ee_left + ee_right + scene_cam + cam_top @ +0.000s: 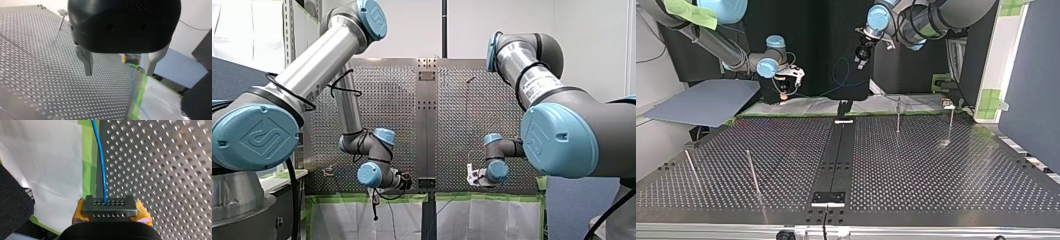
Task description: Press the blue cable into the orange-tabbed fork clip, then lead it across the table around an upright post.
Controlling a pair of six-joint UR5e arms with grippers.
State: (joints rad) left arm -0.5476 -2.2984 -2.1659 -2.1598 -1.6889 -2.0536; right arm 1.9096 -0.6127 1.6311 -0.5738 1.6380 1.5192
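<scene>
Bright diffuse room light; sheen on perforated table (37,62); faint shadows.

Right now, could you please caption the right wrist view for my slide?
My right gripper, shut on the blue cable, at the edge of the perforated table.

Read no words or numbers anywhere, only made out an embossed angular logo on the round light-blue plastic joint cap (256,137) of my left arm (319,55) and on the matching cap (557,140) of my right arm (512,52), plus a white sticker (538,86) on that arm's grey tube, print too small to decipher.
</scene>
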